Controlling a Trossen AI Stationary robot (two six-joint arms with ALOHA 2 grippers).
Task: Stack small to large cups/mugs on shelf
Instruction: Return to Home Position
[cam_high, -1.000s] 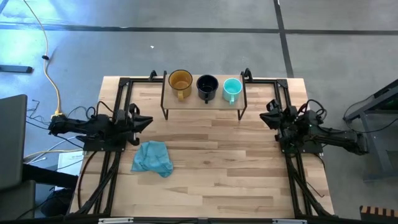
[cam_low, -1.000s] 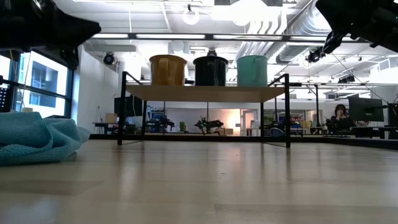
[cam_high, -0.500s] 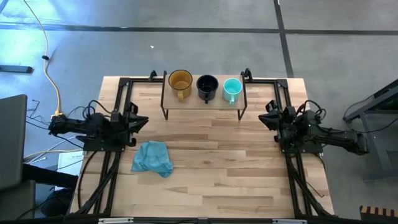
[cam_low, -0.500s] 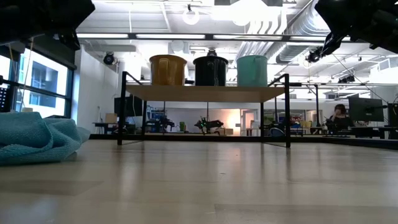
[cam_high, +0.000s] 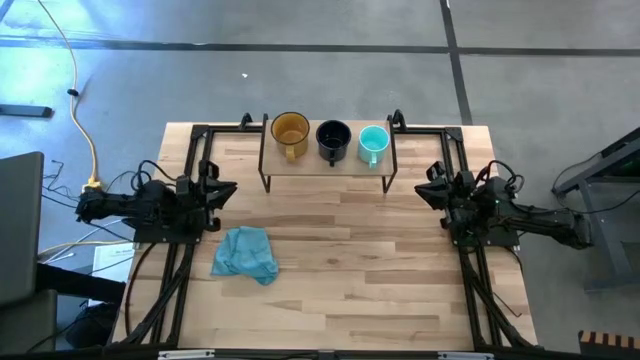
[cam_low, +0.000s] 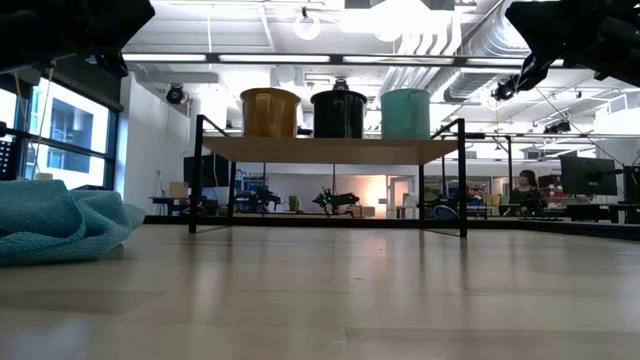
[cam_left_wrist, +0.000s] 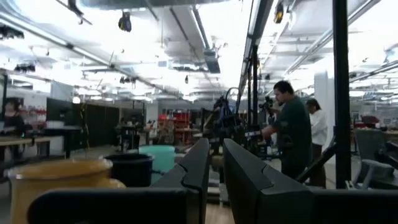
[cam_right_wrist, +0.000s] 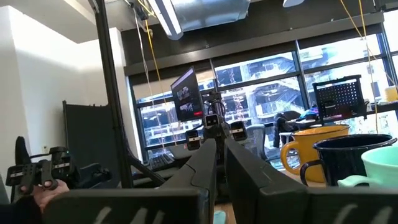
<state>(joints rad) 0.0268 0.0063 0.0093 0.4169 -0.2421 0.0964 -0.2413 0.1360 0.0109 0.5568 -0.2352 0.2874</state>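
Wooden tabletop (cam_high: 340, 250) — shelf (cam_high: 305, 165) lengthwise along far edge, its mugs' (cam_high: 333, 138) handles nearward — left claw (cam_high: 232, 190), right claw (cam_high: 421, 192) narrow, empty.

The left gripper (cam_high: 224, 190) has drawn back a little over the last second, sliding toward the left edge of the bench (cam_high: 330, 270) and farther from the shelf (cam_high: 327, 161). In the low view the left arm (cam_low: 70, 25) has lifted and pulled in toward the upper corner, so its dark tip no longer juts out as far across the ceiling lights. Far behind the bench, a person (cam_low: 525, 186) in the room has shifted sideways, away from the monitor and nearer the shelf's leg.
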